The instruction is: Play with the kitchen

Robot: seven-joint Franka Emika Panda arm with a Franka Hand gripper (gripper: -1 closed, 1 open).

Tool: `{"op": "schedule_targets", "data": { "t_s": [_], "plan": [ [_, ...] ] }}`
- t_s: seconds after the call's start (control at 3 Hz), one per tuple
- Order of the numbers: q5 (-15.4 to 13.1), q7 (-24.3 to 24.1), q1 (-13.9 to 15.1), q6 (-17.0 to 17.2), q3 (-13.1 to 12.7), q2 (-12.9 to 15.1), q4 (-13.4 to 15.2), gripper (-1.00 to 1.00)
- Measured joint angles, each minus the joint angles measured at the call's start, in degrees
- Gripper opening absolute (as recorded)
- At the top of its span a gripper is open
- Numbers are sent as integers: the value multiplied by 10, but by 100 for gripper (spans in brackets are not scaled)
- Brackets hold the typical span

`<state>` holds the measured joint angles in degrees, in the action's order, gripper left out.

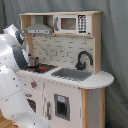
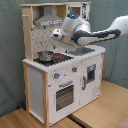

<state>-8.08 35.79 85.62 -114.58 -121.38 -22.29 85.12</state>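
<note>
Second exterior view: boxy pale-wood, white-panelled kitchen, rounded glossy arm above.

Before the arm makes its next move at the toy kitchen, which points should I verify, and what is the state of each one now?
1. Pale wood and white toy kitchen stands upright: ok.
2. Small metal pot sits on the red-ringed hob: ok.
3. White robot arm is above the counter, clear of the pot: ok.
4. Gripper state: cannot tell, it is not clearly visible.
5. Grey sink is free of objects: ok.
6. Windowed oven door is closed: ok.
</note>
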Motion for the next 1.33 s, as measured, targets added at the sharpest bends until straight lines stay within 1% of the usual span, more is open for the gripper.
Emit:
{"op": "schedule_targets", "data": {
  "t_s": [0.67, 1.33],
  "plan": [
    [40, 33, 60, 25, -37, -41, -61, 100],
    [78, 59, 119, 54, -71, -85, -129, 100]
  ]
}}
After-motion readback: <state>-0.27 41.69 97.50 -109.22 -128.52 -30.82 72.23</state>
